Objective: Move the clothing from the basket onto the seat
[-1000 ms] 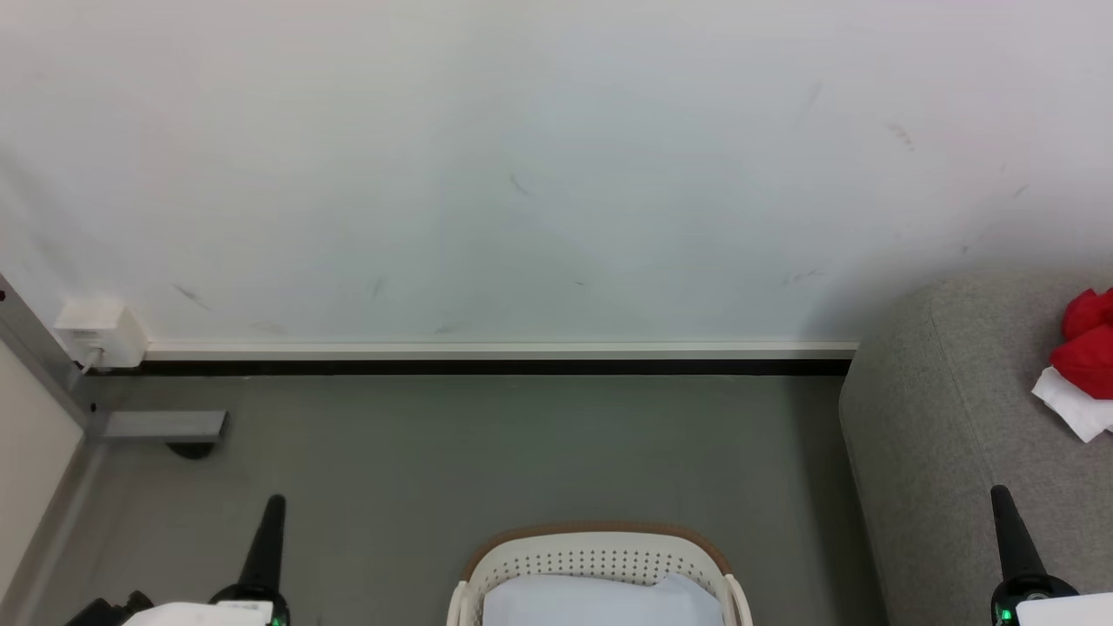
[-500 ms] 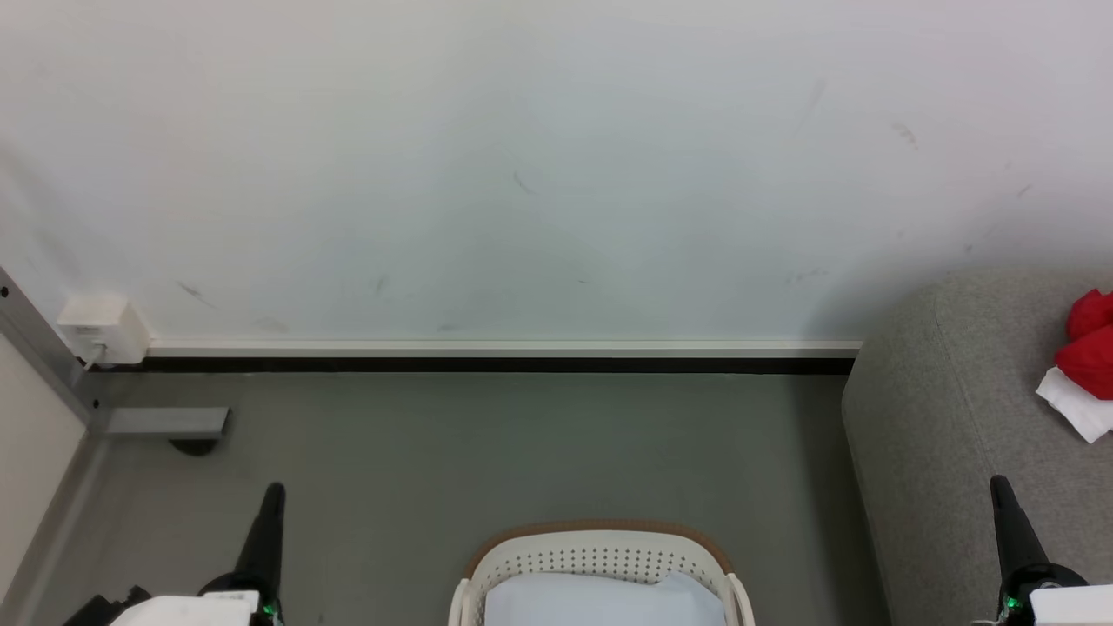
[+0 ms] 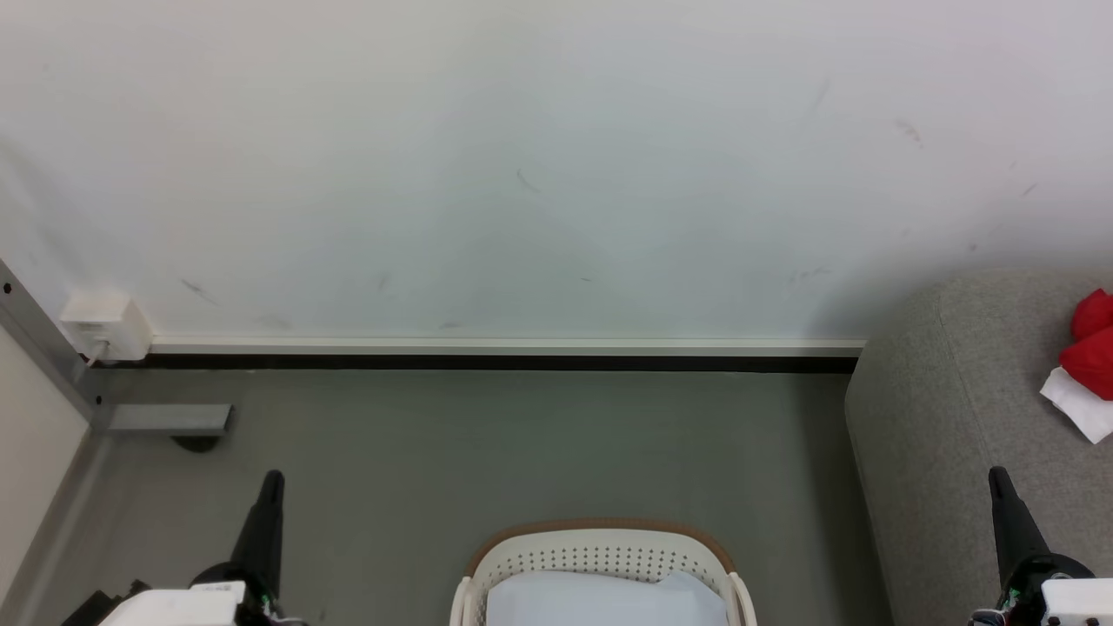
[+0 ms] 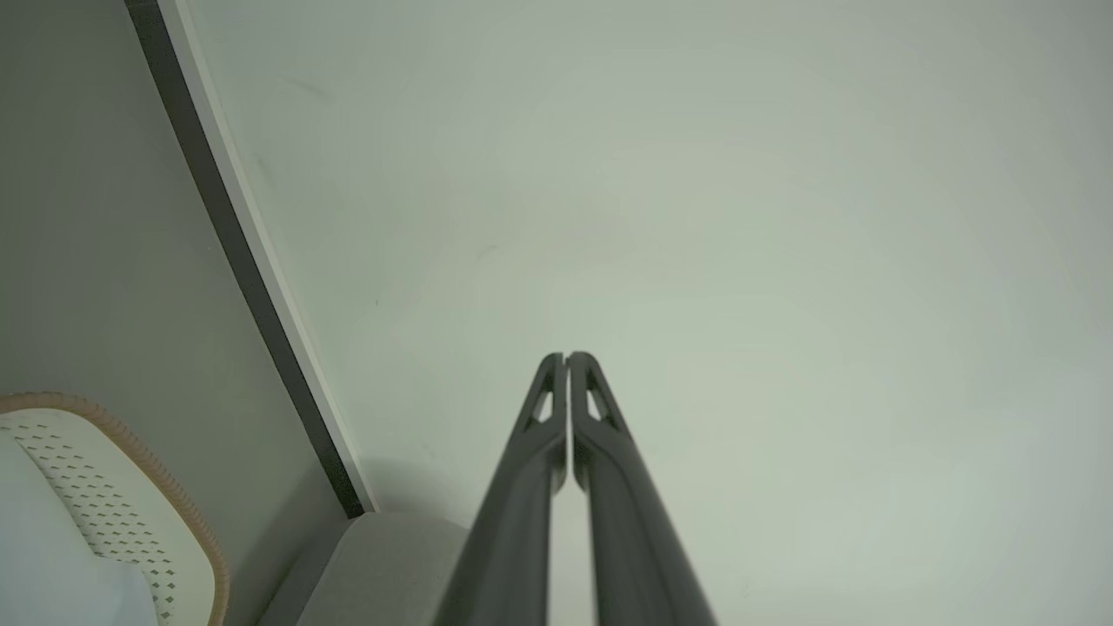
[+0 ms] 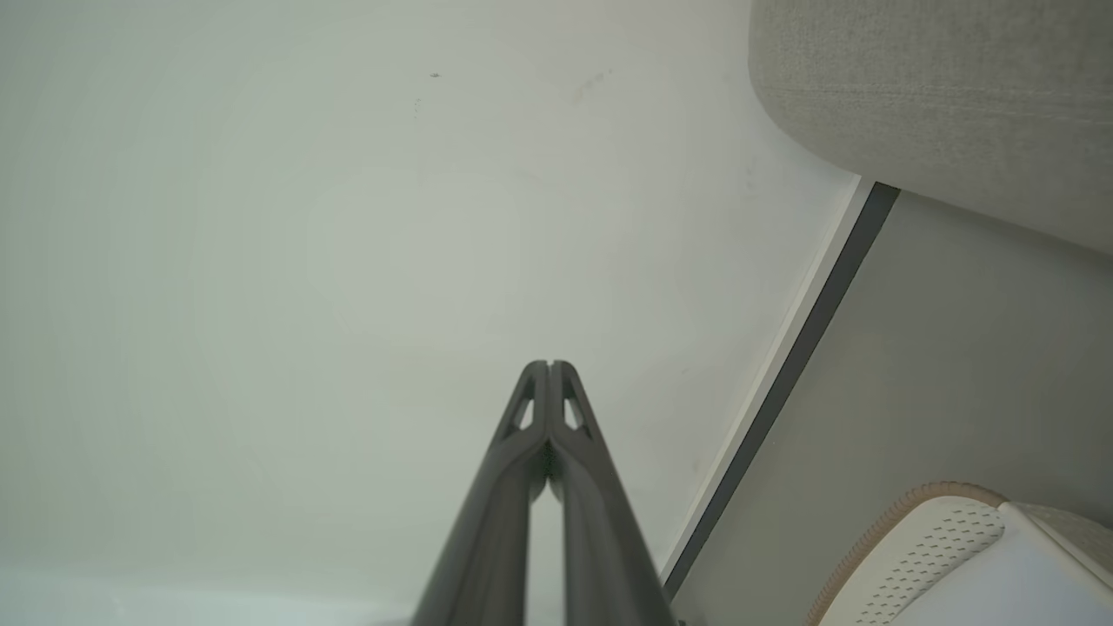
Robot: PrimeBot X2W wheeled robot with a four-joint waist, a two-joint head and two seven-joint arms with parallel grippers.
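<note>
Clothing (image 3: 1091,361), bright red with white edging, lies bunched on seat (image 3: 956,391) (both jaws pressed together).

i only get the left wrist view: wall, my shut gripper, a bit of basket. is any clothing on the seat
Observer: Yes. In the head view, red clothing lies on top of the seat, at the picture's right edge.
Operator: where's the right gripper
Observer: The right gripper is shut and holds nothing. It points up at the lower right, in front of the seat's side and apart from the clothing.
Operator: and the basket vs both arms
Observer: The basket stands on the floor at bottom centre, between the left gripper and the right one, touched by neither.
</note>
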